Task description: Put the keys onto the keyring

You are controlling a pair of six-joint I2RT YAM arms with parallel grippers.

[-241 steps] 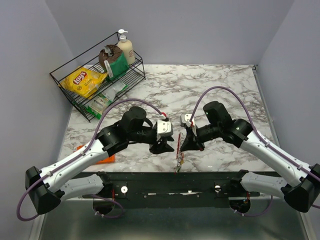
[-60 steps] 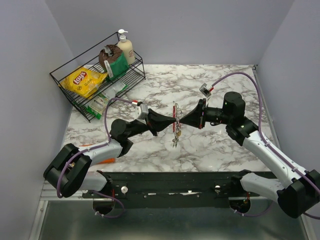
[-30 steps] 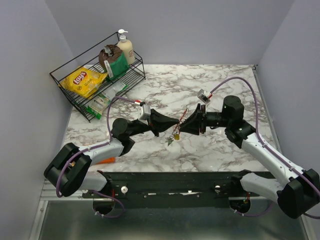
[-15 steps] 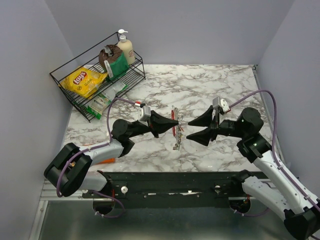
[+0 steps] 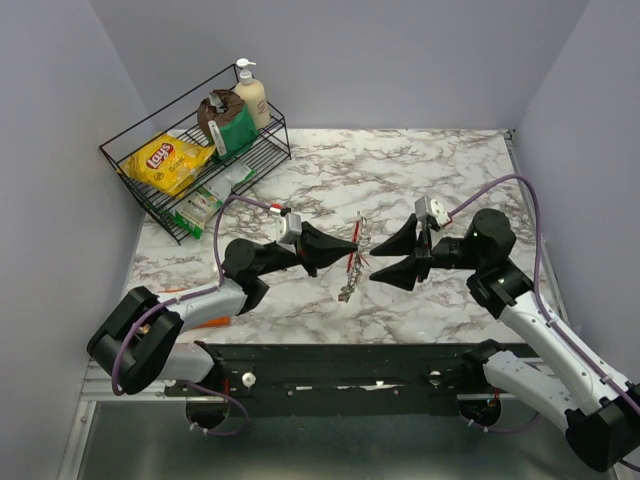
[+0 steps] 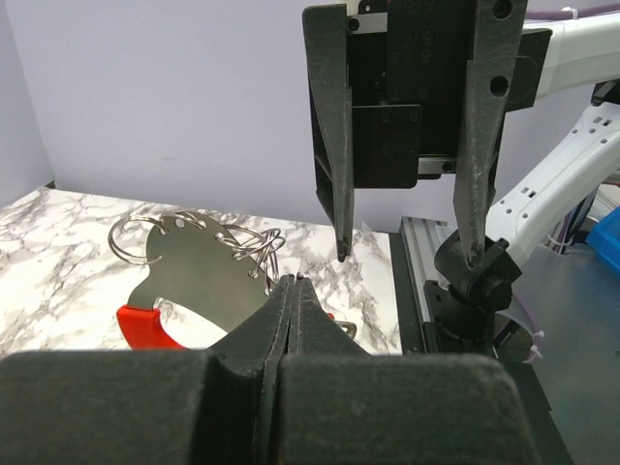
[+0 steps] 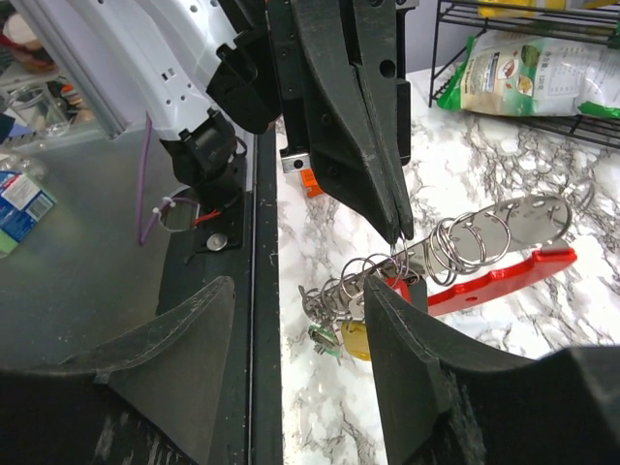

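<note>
The keyring (image 5: 357, 247), a red curved loop on a silvery plate, hangs in the air over the marble table, pinched at the tip of my left gripper (image 5: 353, 243), which is shut on it. In the left wrist view the silvery plate (image 6: 203, 263) and its wire rings stick out left of my closed fingertips (image 6: 293, 283). Several keys (image 5: 346, 291) dangle from the rings; a green key (image 7: 325, 340) and a yellow one (image 7: 355, 341) show below. My right gripper (image 5: 378, 268) faces the keyring from the right, open, its fingers just short of the keyring and holding nothing.
A black wire rack (image 5: 130, 160) at the back left holds a yellow chip bag (image 5: 168, 160), a brown and green bag (image 5: 226, 122) and a soap bottle (image 5: 250, 95). A flat orange packet (image 5: 212, 322) lies beside the left arm. The black base rail (image 5: 350, 362) runs along the near edge.
My right gripper let go of the keyring, opened and drew back to the right, then edged closer again. The keyring now tilts and its keys have swung slightly left. The left gripper has shut on the keyring.
</note>
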